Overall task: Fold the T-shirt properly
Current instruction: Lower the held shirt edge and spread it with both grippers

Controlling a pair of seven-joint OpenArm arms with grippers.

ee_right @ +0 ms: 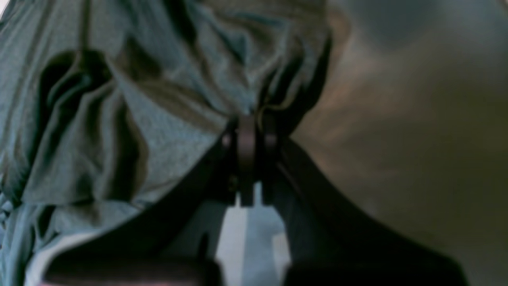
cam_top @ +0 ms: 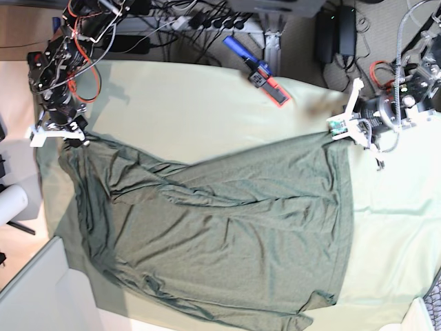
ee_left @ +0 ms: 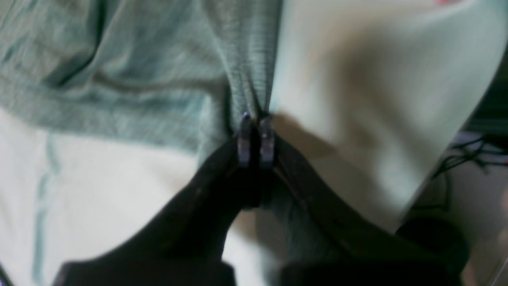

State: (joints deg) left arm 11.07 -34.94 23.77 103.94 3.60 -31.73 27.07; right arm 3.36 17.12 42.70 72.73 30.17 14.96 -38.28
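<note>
The dark olive-green T-shirt (cam_top: 220, 227) lies spread and wrinkled across the mint-green table cloth (cam_top: 186, 103). My left gripper (ee_left: 256, 119) is shut on a pinched fold of the shirt's edge (ee_left: 248, 71); in the base view it is at the shirt's upper right corner (cam_top: 341, 134). My right gripper (ee_right: 248, 123) is shut on bunched shirt fabric (ee_right: 139, 119); in the base view it is at the shirt's upper left corner (cam_top: 65, 134). Both corners are held a little above the cloth.
A blue and red tool (cam_top: 258, 69) lies on the cloth at the back. Cables and power bricks (cam_top: 331, 31) crowd the floor behind the table. A white roll (cam_top: 10, 203) sits off the left edge. The cloth's back edge drops off close to the left gripper.
</note>
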